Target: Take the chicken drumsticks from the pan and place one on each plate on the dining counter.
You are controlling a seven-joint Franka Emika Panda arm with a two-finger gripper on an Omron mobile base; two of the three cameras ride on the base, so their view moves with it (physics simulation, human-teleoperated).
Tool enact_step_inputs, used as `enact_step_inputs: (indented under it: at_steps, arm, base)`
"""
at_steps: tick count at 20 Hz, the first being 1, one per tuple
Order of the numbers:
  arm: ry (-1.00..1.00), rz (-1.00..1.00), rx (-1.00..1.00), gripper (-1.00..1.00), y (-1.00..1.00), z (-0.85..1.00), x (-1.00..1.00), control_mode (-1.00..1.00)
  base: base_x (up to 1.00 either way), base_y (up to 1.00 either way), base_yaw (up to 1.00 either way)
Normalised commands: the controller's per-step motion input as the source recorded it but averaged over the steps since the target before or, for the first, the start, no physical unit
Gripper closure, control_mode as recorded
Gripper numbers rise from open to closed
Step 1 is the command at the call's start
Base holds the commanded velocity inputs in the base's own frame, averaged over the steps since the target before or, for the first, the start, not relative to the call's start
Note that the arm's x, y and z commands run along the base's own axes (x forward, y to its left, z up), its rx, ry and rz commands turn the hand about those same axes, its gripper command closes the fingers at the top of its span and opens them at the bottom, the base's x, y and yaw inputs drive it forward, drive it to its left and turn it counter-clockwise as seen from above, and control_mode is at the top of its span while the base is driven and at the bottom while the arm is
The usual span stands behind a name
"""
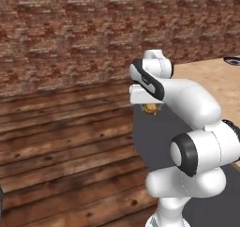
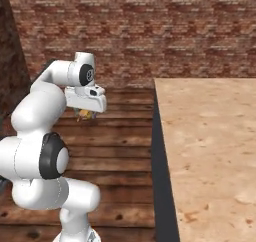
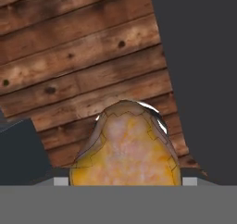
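While the arm is folded in close to its base, the end effector [image 1: 151,109] grasps a chicken drumstick [image 3: 126,149], its jaws clamped on the golden, orange-tinged lump that bulges up between them in the hand view. In both base views the same piece peeks out just under the white hand, held in the air above the plank floor [image 1: 65,146], to the left of the dining worktop [image 2: 210,151] and short of its far-left corner. The worktop's dark side panel [image 3: 199,79] runs down the right of the hand view, so the load is beside the worktop, not yet over it.

As a judgement of progress: one drumstick is picked up and in transit, and its placing is still to come. A dark plate [image 1: 233,60] with a pale rim sits at the far right edge of the worktop in the left base view; too little of it shows to tell whether anything lies on it. The stretch of worktop in the right base view carries nothing.
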Motion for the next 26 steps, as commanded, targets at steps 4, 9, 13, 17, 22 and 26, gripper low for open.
enact_step_inputs:
  at_steps: [4,9,13,17,22,26]
  arm:
    - [0.00,0.00,0.00,1.00,0.00,0.00,0.00,1.00]
    - [0.00,0.00,0.00,1.00,0.00,0.00,0.00,1.00]
    - [0.00,0.00,0.00,1.00,0.00,0.00,0.00,1.00]
    - [0.00,0.00,0.00,1.00,0.00,0.00,0.00,1.00]
    - [0.00,0.00,0.00,1.00,0.00,0.00,0.00,1.00]
    - [0.00,0.00,0.00,1.00,0.00,0.00,0.00,1.00]
  base:
    - [1.00,0.55,-0.16]
    - [1.00,0.57,-0.20]
    - [0.99,0.59,-0.25]
    - [0.98,0.58,-0.29]
    - [0.99,0.54,-0.40]
    - [0.96,0.53,-0.46]
